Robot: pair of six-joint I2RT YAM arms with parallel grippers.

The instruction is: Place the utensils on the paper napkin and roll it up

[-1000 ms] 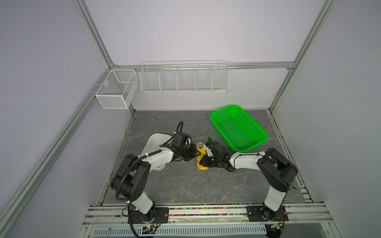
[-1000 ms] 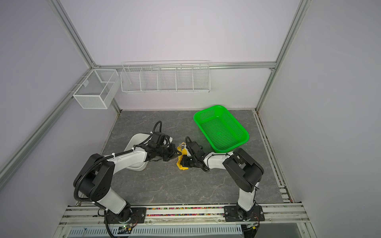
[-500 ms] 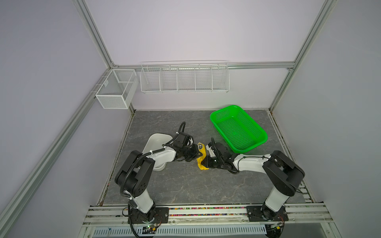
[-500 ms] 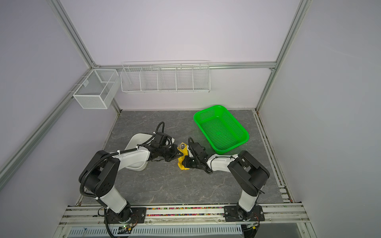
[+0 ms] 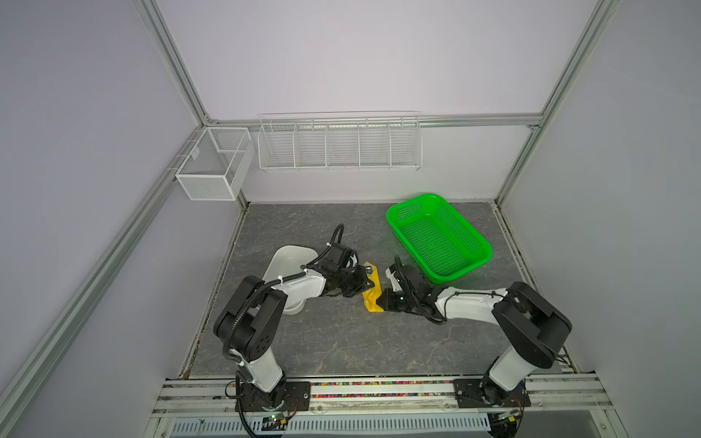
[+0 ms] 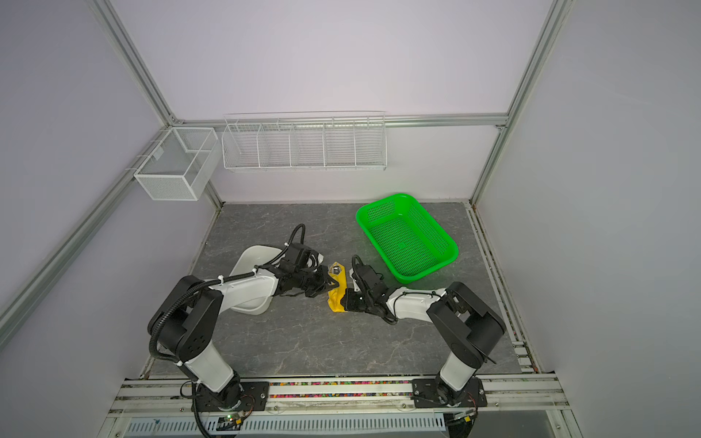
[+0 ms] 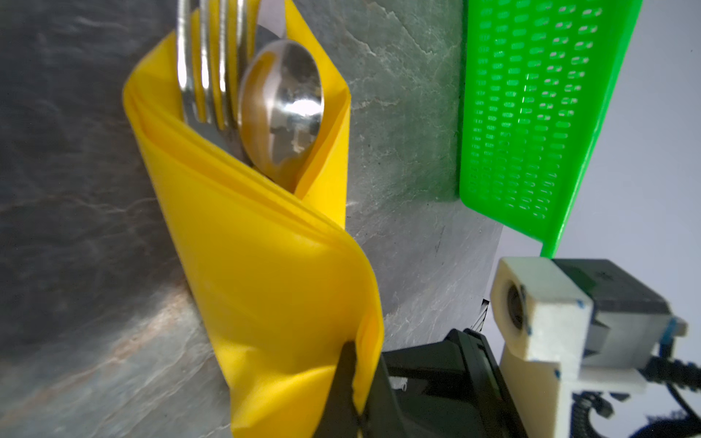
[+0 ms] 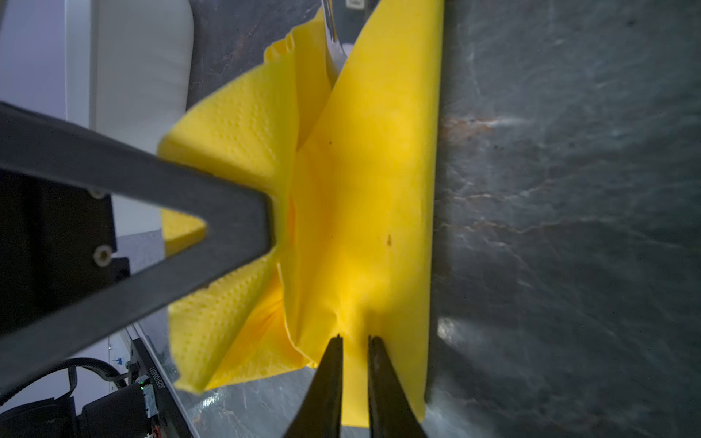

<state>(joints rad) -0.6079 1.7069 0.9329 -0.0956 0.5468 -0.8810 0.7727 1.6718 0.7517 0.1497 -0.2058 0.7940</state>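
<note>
The spoon (image 7: 282,110) is glossy metal; the napkin (image 8: 364,189) matt, dimpled paper.

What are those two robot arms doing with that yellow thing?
They're rolling a fork, spoon and knife up in a yellow paper napkin. All three utensils lie inside it, with the paper folded partly around them. The left gripper pinches the napkin near its middle, and the right gripper pinches it near one end. The roll looks loose, not finished yet.

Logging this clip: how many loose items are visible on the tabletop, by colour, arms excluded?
Yellow: 1, paper napkin
Silver: 3, fork, spoon and knife
Green: 1, basket
White: 1, tray
Total: 6
</note>
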